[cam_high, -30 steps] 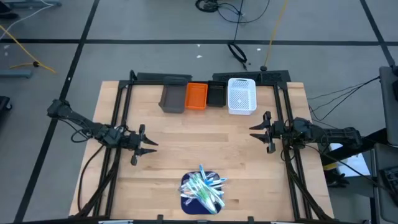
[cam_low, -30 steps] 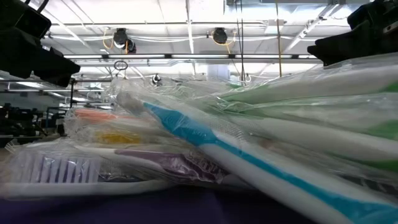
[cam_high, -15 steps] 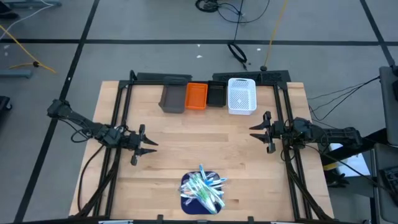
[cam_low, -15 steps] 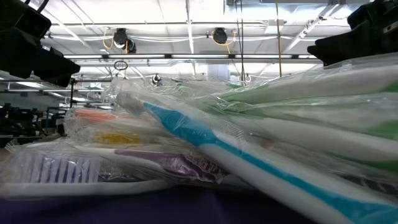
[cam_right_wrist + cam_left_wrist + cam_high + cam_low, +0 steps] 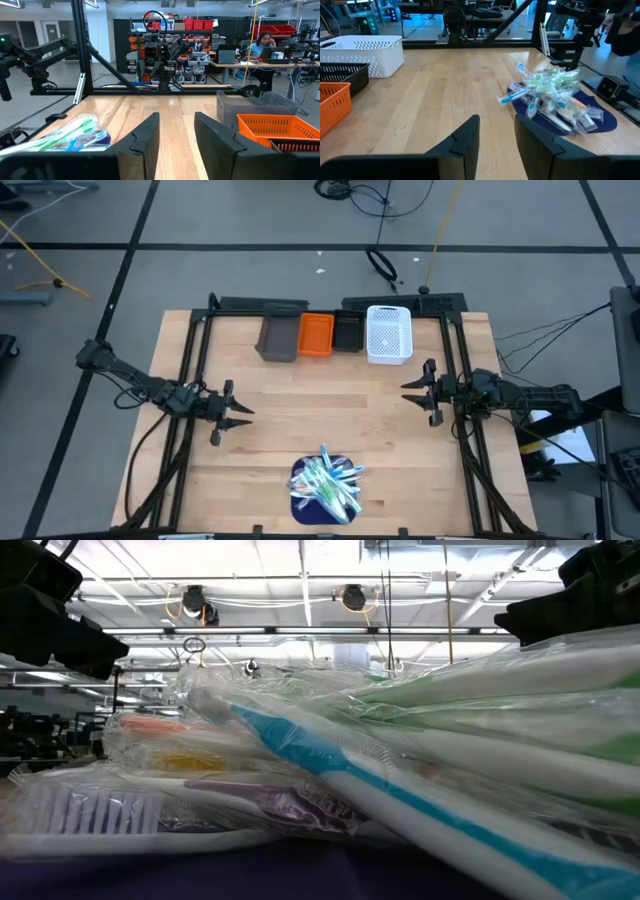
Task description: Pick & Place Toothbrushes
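Both my pincers just hovering over pale wood-grain table (image 5: pixel 330 415), nothing held. Left gripper (image 5: pixel 240 416) near left edge, dark fingers parted with narrow gap. Right gripper (image 5: pixel 411 392) near right edge, same narrow gap, empty. Toothbrushes (image 5: pixel 328 479) heaped on dark blue mat (image 5: pixel 300 484) at front edge: thin plastic sticks, crinkly clear wrappers, white, green, blue. Bins at back: grey bin (image 5: pixel 278 337), orange bin (image 5: pixel 316 335) slotted, black bin (image 5: pixel 348 332), white bin (image 5: pixel 388 333) perforated.

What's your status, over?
Left gripper and right gripper open, empty, hovering apart over the table. Toothbrushes piled on the blue mat, untouched. Nothing in the way.
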You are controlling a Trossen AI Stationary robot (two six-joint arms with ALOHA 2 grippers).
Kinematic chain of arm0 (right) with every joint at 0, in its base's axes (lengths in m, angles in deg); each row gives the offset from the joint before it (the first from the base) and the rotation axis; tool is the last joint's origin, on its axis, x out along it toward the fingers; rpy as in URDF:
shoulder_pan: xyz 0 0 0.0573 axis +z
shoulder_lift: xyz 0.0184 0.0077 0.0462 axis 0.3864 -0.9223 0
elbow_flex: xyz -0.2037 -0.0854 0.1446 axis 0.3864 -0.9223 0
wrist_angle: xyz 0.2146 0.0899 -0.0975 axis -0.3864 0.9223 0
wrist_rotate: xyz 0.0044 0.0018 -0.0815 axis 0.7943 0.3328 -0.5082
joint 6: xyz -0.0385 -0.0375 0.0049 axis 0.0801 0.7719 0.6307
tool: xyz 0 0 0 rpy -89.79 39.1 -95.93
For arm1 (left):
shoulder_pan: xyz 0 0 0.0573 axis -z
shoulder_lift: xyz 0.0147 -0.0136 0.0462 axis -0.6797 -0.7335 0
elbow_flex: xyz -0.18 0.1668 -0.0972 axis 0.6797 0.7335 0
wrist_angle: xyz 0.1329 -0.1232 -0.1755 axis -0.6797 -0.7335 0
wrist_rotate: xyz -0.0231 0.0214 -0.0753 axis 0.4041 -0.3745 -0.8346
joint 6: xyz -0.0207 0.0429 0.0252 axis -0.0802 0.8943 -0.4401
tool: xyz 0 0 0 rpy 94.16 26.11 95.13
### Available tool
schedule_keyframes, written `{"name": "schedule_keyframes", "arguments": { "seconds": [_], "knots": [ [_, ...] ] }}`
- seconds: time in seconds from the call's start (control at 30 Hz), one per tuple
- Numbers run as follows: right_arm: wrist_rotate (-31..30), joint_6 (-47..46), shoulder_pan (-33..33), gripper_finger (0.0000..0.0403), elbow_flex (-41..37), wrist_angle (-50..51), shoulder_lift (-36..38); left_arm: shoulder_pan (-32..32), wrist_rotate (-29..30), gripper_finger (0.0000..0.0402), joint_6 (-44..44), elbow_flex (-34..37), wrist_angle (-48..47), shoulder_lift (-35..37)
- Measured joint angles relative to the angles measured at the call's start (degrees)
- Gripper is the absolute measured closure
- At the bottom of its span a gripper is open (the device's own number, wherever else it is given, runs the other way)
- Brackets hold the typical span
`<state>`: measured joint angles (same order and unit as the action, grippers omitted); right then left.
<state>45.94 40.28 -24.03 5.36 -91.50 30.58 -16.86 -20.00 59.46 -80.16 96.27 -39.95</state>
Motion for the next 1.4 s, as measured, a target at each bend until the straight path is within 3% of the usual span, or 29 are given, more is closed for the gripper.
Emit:
{"name": "schedule_keyframes", "arguments": {
  "seconds": [0.3,0.73,0.9,1.1,1.4],
  "knots": [
    [0.0,0.0,0.0,0.0289,0.0,-0.2,0.0,0.0,2.3,0.0277,2.3,0.0,0.0,0.0],
    [0.0,-0.3,0.0,0.0289,0.0,-8.7,0.0,0.0,3.1,0.0277,8.5,0.0,0.0,0.0],
    [0.7,-8.7,0.5,0.0289,0.0,-10.4,-1.3,0.0,3.1,0.0277,8.5,0.0,0.1,0.0],
    [1.5,-15.3,3.6,0.0289,0.0,-13.9,-10.0,0.0,3.1,0.0277,10.2,0.0,5.4,0.0],
    [1.2,-23.1,11.5,0.0289,2.9,-22.5,-33.0,0.0,6.1,0.0277,9.7,0.0,12.1,0.0]
  ]
}}
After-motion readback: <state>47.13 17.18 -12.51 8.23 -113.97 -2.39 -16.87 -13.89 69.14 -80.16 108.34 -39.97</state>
